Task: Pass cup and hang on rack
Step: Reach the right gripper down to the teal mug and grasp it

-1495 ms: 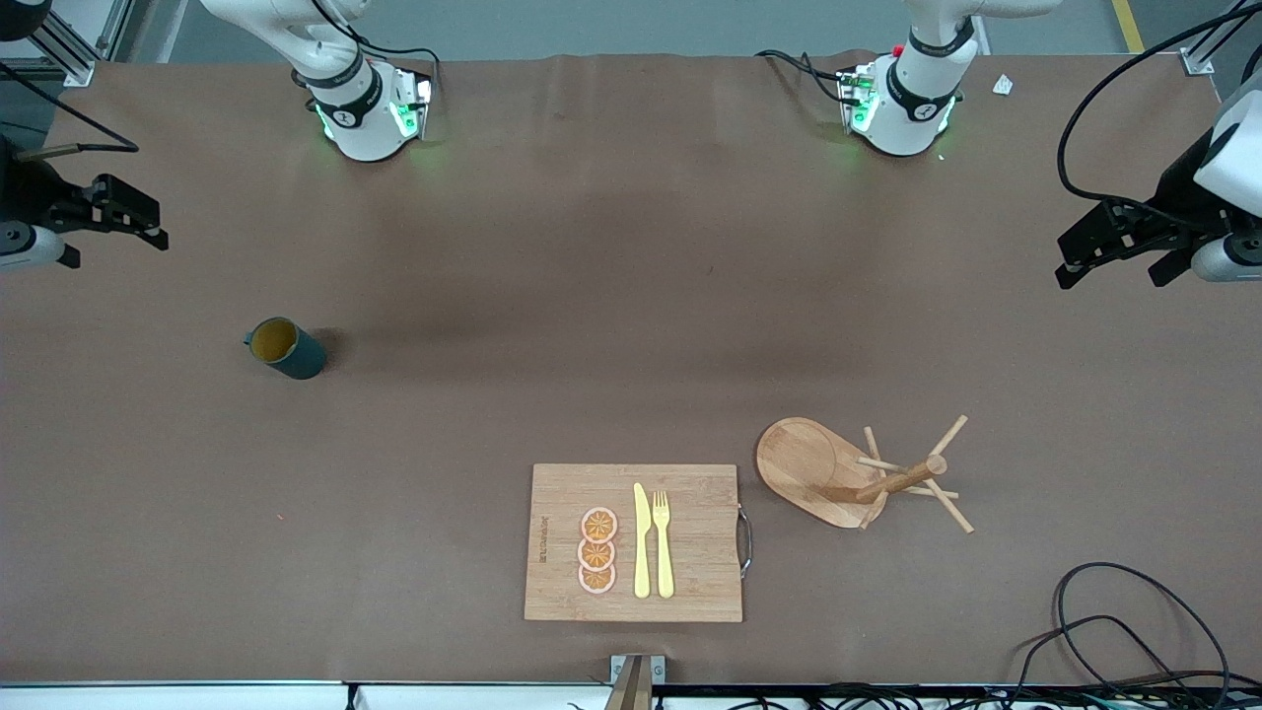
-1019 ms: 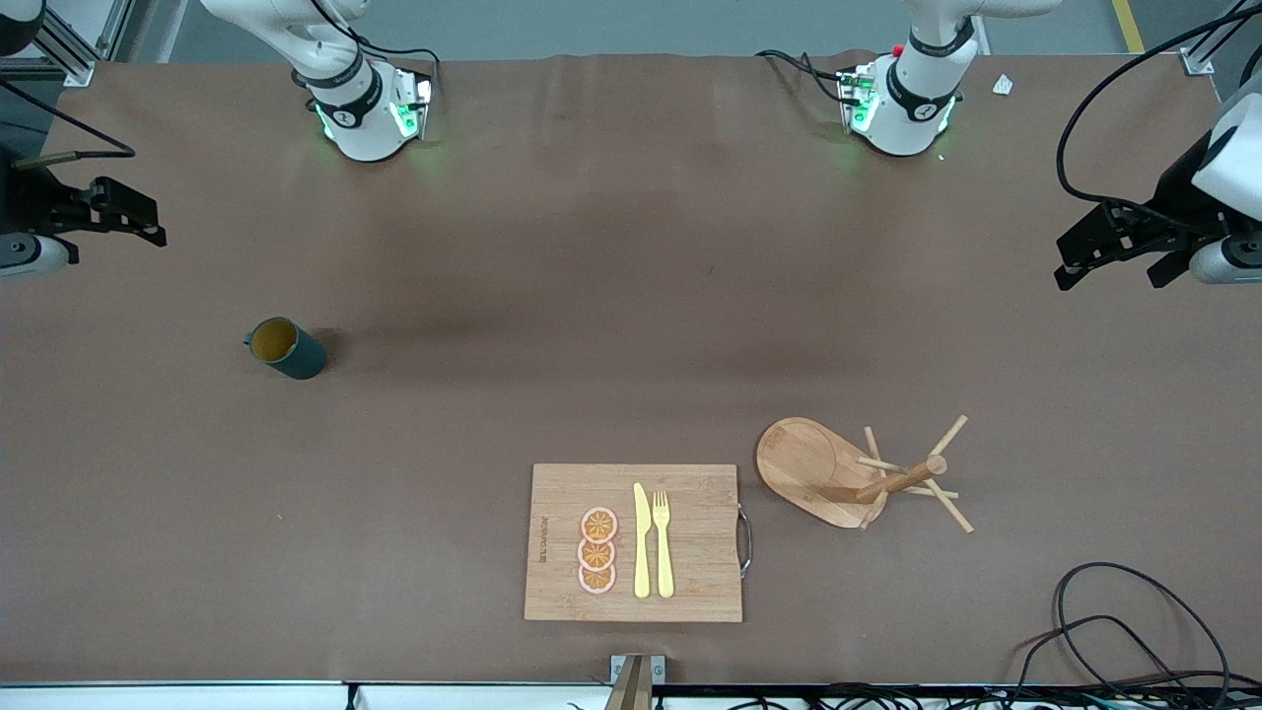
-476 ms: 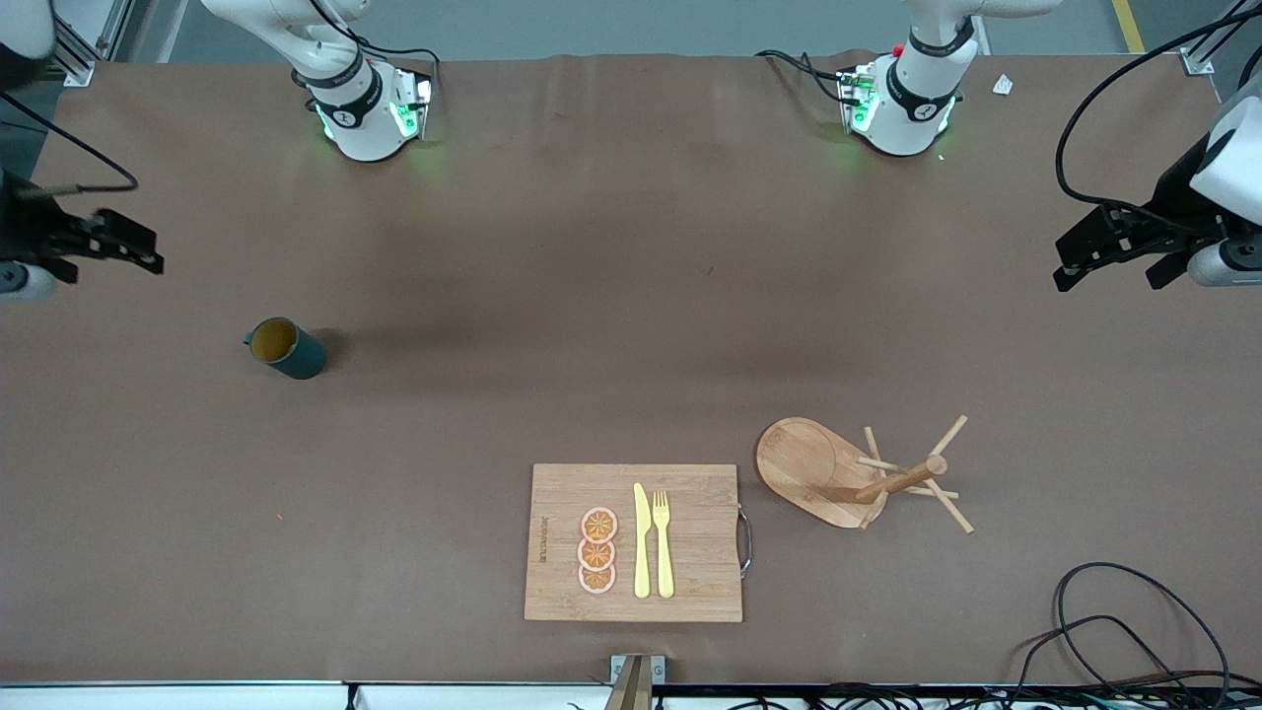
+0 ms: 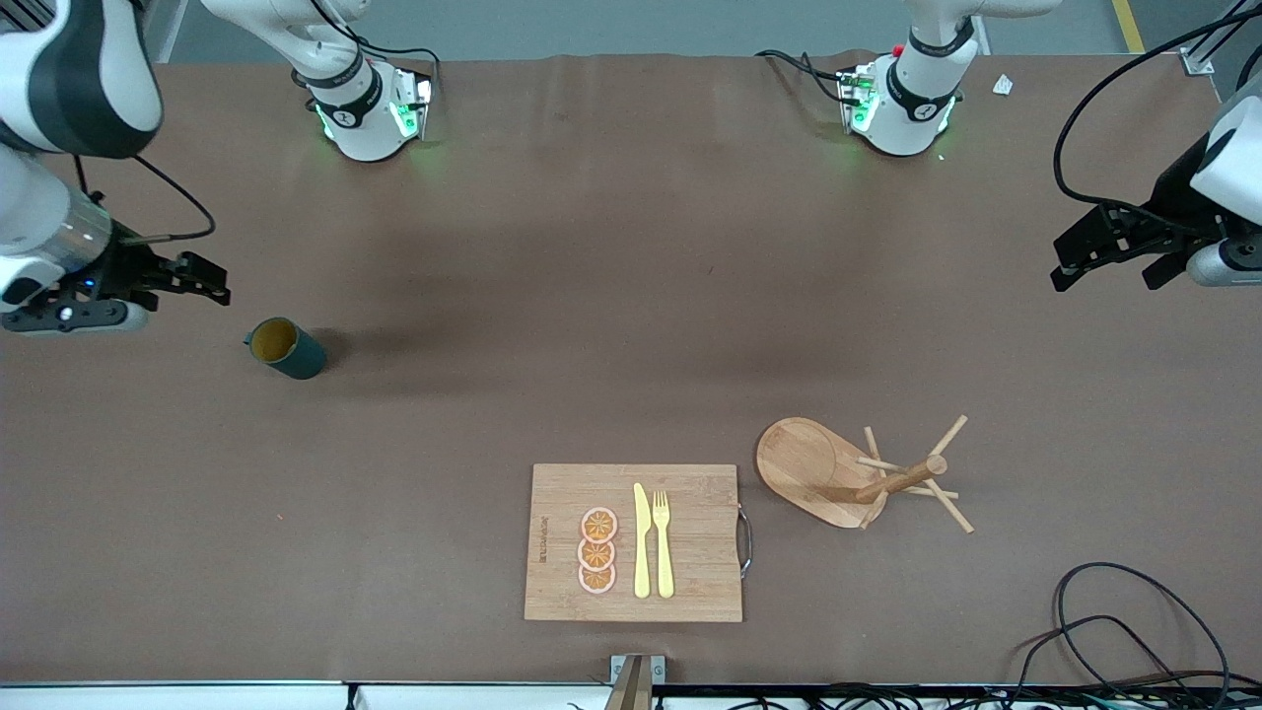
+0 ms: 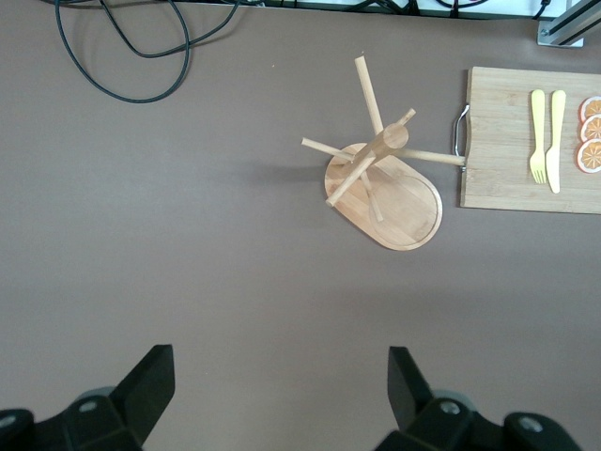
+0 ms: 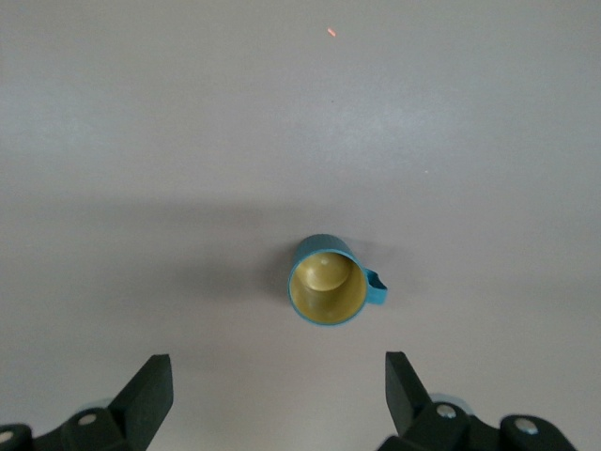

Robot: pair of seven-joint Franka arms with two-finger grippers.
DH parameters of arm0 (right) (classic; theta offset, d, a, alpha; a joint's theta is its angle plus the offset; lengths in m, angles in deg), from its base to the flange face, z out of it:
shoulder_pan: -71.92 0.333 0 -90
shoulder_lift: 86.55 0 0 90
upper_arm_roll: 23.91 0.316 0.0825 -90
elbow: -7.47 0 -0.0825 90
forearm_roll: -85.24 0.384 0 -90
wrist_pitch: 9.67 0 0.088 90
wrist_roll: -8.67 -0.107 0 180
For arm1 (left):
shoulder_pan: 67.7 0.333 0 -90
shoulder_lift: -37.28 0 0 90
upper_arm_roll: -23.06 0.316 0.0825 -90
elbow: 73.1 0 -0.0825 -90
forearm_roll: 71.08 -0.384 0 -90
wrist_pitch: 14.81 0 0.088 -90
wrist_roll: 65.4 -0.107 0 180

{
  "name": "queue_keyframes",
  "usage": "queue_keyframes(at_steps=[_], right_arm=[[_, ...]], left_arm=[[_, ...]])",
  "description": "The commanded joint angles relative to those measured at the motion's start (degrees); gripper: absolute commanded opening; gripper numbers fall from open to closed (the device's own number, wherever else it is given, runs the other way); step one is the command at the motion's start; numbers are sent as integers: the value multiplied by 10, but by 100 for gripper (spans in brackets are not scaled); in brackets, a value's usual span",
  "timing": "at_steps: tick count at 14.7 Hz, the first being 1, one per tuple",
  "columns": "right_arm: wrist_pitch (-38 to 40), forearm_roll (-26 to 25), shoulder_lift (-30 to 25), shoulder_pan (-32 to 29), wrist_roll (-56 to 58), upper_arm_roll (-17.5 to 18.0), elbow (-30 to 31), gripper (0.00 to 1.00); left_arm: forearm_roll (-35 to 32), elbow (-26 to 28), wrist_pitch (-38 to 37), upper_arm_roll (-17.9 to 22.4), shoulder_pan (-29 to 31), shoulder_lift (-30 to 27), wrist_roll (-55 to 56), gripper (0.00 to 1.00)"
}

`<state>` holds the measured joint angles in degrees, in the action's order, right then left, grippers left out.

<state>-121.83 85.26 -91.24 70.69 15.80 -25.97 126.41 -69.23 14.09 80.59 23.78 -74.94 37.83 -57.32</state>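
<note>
1. The right pincer (image 4: 202, 278), fingers apart, hangs over the surface (image 4: 592, 325) near the upright cup (image 4: 286, 347) (handle facing outward).
2. The left pincer (image 4: 1109, 251), spread and empty, waits well apart from the rack (image 4: 858, 475).

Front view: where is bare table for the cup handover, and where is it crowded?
Widest bare patch: mid-table between the dark teal-green mug, the two arm bases, and the wooden cutting board. Crowded: board with cutlery and orange slices beside the wooden mug tree, toward the left arm's end. Right gripper, open, is close to the mug; left gripper, open, waits.
</note>
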Motion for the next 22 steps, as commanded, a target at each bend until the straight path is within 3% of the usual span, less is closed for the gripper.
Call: queue_keyframes(at_steps=[1,4,13,20,22], right_arm=[[-75,8,-36,-1,-11,4,96,100],[-163,8,-31,-1,-32,4,149,100],[-293,28,96,-3,-70,4,154,100],[-344,31,112,-4,-70,4,192,100],[-344,31,111,-4,-70,4,202,94]], left_arm=[[12,-4,5,-2,6,2,-8,100],[12,-4,5,-2,6,2,-8,100],[18,-4,7,-1,7,2,-8,100],[24,-2,18,-1,6,2,-8,100],[24,1,17,-1,6,2,-7,100]])
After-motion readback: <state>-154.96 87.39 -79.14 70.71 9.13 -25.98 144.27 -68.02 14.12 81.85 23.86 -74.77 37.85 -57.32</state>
